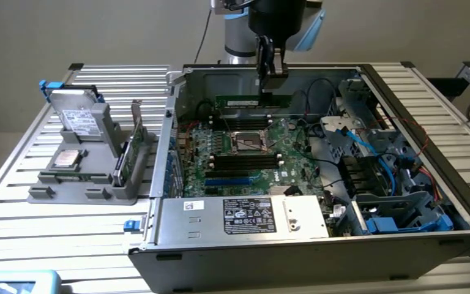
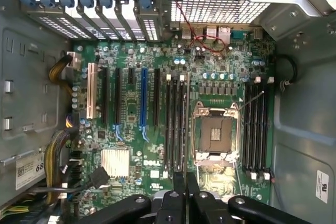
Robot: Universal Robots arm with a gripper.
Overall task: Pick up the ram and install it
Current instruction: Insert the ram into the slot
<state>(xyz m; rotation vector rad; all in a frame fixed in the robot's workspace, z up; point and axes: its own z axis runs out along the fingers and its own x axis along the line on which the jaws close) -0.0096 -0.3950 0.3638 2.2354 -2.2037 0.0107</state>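
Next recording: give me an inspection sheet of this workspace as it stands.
Surface: slatted metal table carrying an open computer case.
Job's things: the ram held level above the motherboard, not yet seated; memory slots look empty.
Clutter: grey fixture holding a hard drive and a green card.
Grippers: gripper, jaws shut on the ram.
Cables: blue cables, red wire, all inside the case.
Surroundings: plain wall.
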